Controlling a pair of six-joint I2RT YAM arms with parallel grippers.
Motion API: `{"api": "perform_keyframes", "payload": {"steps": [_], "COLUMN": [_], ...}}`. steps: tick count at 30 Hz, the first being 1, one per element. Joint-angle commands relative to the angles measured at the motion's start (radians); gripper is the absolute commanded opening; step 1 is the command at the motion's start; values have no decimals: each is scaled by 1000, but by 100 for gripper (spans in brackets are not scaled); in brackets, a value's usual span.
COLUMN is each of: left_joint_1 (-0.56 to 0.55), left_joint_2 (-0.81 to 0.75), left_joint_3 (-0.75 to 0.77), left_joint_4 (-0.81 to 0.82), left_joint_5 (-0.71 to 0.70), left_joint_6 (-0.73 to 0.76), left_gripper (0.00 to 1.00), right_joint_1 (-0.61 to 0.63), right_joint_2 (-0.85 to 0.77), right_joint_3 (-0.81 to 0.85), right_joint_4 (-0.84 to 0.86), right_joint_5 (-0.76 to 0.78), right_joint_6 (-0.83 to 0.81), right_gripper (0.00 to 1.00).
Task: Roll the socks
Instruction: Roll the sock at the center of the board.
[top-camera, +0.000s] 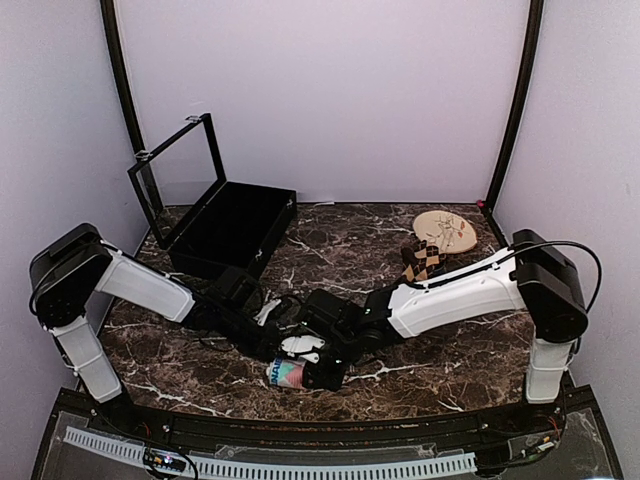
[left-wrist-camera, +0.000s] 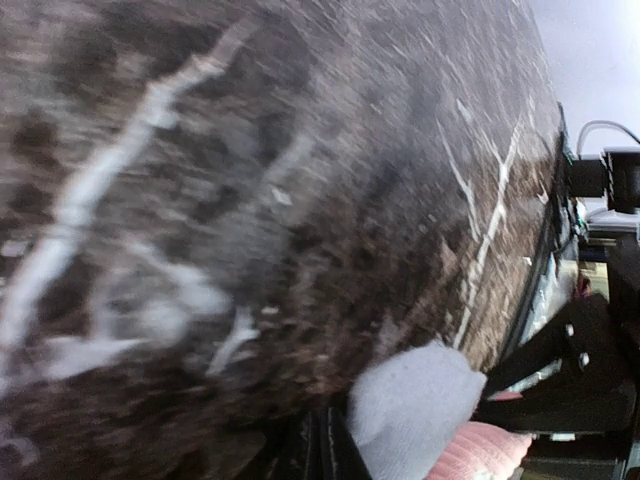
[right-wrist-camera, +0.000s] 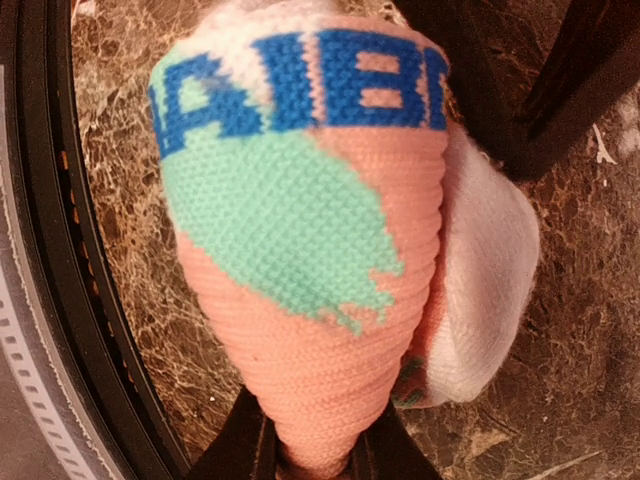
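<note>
While the right gripper (right-wrist-camera: 312, 452) pinches the pink sock (right-wrist-camera: 300, 330) mid-roll, the left gripper (top-camera: 283, 328) is clenched; tucking likely follows.

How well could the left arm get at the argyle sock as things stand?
Probably not: the argyle sock lies far right beside the plate, and the right arm stretches across between it and the left arm.

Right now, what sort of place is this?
Probably a robot test booth, not a home: plain pale walls enclose a marble-look table, with a left arm and a right arm mounted at its near edge.
</note>
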Motion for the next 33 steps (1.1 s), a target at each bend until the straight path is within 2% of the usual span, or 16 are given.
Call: {"api": "perform_keyframes", "payload": {"steps": [1,8,16,21,25,33], "left_joint_1": [36,41,41,21,-52,-214], "left_joint_2": [-106,-273,-503,-630,-678,-663], "left_joint_3": [-23,-48,-168,-254,-282,-292], "left_joint_4": [-77,-157,-107,-64,-33,-14], "left_joint_5": [-173,-382,-444,-445,-472,-507], "left_joint_6": [17,30,37,77,128,203], "left_gripper": [7,14,33,37,41,46], "right_joint_1": [-20,-52,-93,-116,-122,-133], "right_joint_2": [12,31,29,42,56,78], "right_joint_3": [-32,-12,-8,15,34,37], "right_joint_4": [33,24,25,17,3,1], "right_joint_5": [-34,-112,-209,-282,-308,-354], "right_joint_6": [114,186,219,225,219,225], "right_gripper": [5,5,5,5,5,5]}}
